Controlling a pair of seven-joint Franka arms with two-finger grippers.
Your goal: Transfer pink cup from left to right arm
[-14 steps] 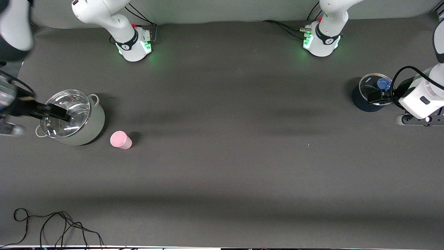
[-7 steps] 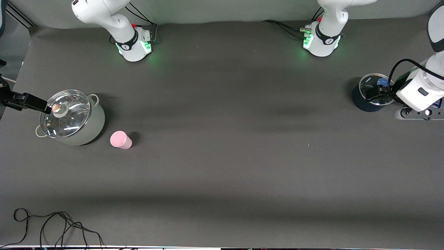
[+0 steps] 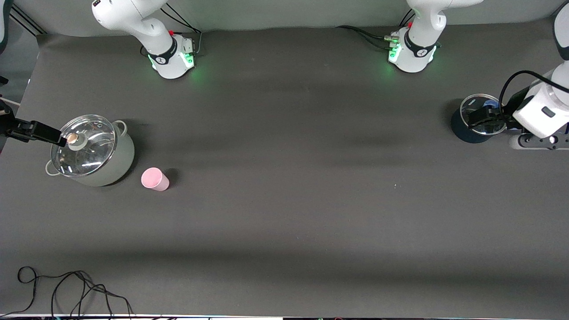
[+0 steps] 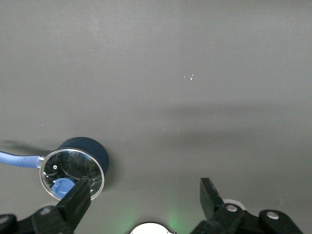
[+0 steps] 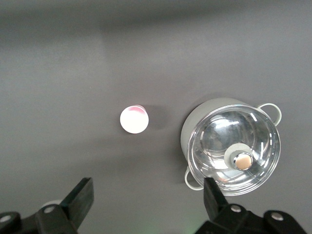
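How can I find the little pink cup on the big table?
Look toward the right arm's end of the dark grey table for the big pale-green metal pot with a glass lid. Just beside it, a bit nearer the front camera, stands the small pale-pink plastic cup. It is far smaller than the pot, plain, with no handles or lid.

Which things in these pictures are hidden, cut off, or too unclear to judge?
- Grey pot: contents hidden in the front and right wrist views by glare on its glass lid.
- Dark pot: partly covered in the front view by the left gripper.
- Right gripper: its arm is cut off by the front view's edge.
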